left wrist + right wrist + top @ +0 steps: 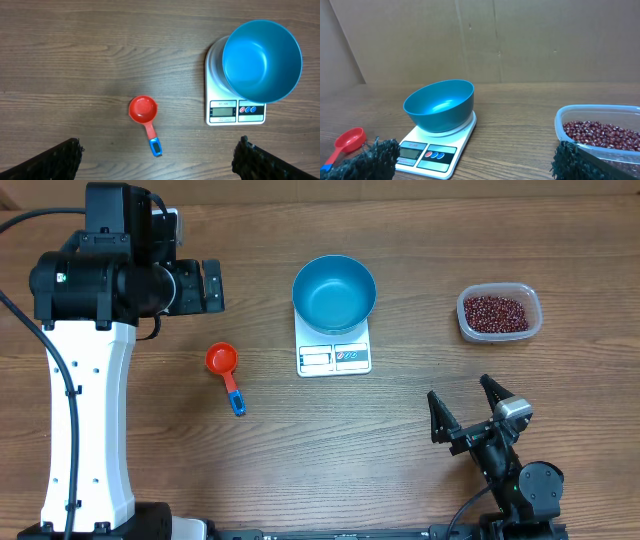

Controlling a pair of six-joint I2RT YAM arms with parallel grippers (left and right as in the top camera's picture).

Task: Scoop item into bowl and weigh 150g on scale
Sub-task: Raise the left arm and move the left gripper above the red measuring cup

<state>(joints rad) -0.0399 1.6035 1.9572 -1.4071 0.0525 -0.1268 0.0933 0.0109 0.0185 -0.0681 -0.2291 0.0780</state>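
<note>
You have a brown wood-grain table (330,465) filling the overhead frame, its grain running left to right. Along the upper edge of that frame you can see a paler tan strip (420,186). In the right wrist view, a plain brown cardboard wall (555,40) stands behind the table's far edge. It has vertical seams near the centre and an angled panel (335,55) at upper left. The light is even and the shadows are soft.

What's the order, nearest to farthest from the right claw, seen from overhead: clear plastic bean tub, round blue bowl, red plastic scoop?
From the right gripper:
1. Clear plastic tub of red-brown beans, just beyond it, on the right side.
2. Round blue bowl on the white scale, table centre.
3. Red scoop, left of the scale.
</note>
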